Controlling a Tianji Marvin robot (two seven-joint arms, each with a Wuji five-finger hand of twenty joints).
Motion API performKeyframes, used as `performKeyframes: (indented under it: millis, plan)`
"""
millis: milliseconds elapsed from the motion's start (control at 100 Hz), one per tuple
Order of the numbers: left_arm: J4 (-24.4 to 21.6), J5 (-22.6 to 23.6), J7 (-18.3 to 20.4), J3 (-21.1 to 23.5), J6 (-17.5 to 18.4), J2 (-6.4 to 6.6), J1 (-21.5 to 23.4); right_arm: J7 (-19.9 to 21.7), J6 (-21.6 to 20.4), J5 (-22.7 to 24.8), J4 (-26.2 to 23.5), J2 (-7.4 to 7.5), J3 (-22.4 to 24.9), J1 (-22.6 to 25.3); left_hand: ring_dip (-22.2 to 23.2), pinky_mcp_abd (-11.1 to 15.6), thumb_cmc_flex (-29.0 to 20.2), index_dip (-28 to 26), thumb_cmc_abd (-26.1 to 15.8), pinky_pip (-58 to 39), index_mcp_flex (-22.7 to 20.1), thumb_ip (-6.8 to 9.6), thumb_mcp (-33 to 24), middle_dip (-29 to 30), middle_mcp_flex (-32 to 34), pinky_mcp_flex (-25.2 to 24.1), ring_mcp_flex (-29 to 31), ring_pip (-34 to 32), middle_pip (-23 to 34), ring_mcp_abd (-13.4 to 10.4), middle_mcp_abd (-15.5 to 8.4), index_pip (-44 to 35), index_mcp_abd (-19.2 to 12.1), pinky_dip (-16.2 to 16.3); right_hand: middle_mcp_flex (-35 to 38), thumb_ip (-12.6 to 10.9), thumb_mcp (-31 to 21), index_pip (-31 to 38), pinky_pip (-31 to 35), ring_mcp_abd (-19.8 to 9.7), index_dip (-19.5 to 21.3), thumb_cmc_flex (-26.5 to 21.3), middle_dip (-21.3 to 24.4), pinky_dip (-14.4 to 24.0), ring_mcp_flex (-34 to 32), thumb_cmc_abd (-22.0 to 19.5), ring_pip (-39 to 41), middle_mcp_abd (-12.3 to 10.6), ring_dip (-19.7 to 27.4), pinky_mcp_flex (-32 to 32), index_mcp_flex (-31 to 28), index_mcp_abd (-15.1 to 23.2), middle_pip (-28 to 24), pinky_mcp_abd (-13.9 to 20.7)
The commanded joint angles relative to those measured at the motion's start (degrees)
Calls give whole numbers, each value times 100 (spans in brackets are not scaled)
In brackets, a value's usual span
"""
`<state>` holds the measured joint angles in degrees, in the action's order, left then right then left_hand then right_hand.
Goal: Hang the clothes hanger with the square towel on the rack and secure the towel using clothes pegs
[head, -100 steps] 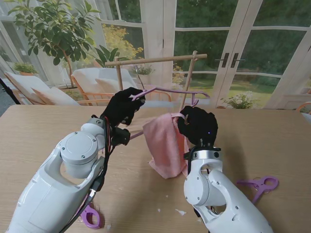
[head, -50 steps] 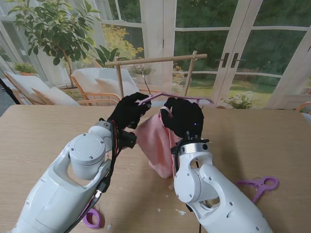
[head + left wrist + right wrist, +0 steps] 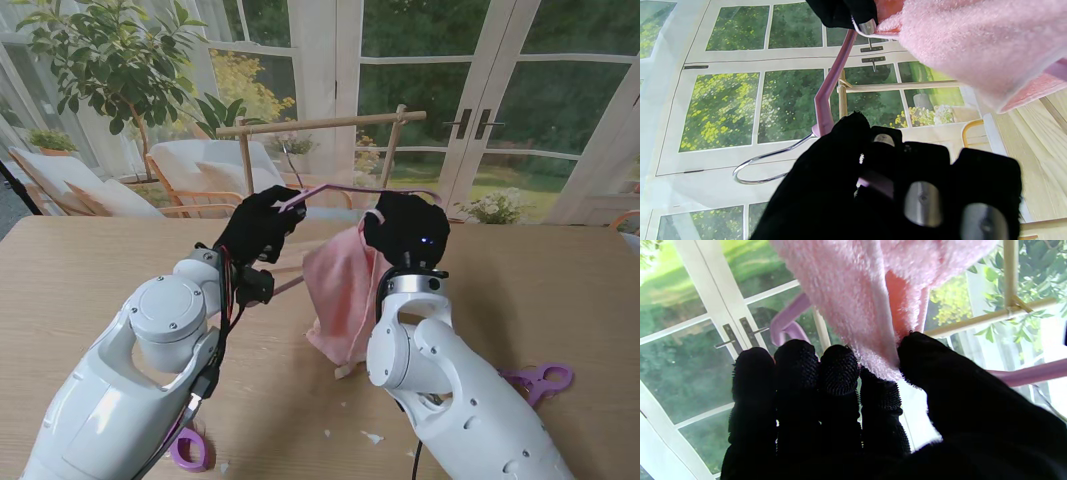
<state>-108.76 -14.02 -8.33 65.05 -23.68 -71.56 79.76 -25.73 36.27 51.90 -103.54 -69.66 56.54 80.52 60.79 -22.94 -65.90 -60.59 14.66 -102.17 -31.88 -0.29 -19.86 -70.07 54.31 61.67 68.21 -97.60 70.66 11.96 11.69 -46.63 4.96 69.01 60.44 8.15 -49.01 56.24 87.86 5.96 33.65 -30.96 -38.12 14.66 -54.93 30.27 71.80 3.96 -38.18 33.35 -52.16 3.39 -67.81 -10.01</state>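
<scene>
The purple hanger (image 3: 340,187) is held up in the air nearer to me than the wooden rack (image 3: 320,124). My left hand (image 3: 258,225) is shut on its neck; the left wrist view shows the purple arm (image 3: 828,96) and the free metal hook (image 3: 763,160) past my left hand (image 3: 900,186). The pink towel (image 3: 345,290) hangs from the hanger, bunched, with its lower end at the table. My right hand (image 3: 405,232) pinches the towel's upper right edge. In the right wrist view, thumb and fingers (image 3: 840,370) close on the towel (image 3: 853,290).
One purple peg (image 3: 540,380) lies on the table to my right, and another (image 3: 185,448) lies close to me beside the left arm. Small white scraps (image 3: 370,437) dot the wood. The rack's crossbar (image 3: 987,318) stands just beyond the hanger, with glass doors behind it.
My right hand swung left toward the left hand, then back right and higher, drawing the towel along the hanger. The left hand stayed nearly still on the hanger.
</scene>
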Motion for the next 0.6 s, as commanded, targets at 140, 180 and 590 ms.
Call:
performKeyframes:
  millis: [140, 180, 590]
  plan:
    - [-77, -41, 206, 46, 83, 33, 34, -63, 183, -94, 158, -28, 133, -93, -19, 316, -511, -839, -676, -1781, -667, 299, -50, -87, 82, 77, 416, -514, 247, 118, -65, -1495, -88, 302, 153, 234, -176, 195, 313, -232, -80, 205, -72, 3105, -213, 192, 108, -10, 21, 117, -86, 144, -168, 117]
    - [-79, -41, 227, 57, 99, 41, 38, -69, 205, -137, 179, -38, 163, -97, -19, 317, -507, -839, -669, -1781, -669, 299, -49, -88, 83, 76, 416, -515, 247, 115, -66, -1494, -87, 303, 138, 225, -195, 234, 334, -227, -38, 264, -86, 3096, -203, 196, 126, -31, 17, 113, -64, 168, -189, 124]
    - [-123, 17, 264, 150, 118, 65, 51, 69, 291, -335, 122, -29, 338, 91, -18, 323, -499, -848, -669, -1781, -674, 305, -59, -89, 87, 77, 415, -517, 248, 114, -70, -1490, -92, 308, -2262, -326, 799, -528, 205, -127, 1710, 1604, -217, 3100, 1896, -127, -640, -101, -101, -511, 1947, -594, -126, 472]
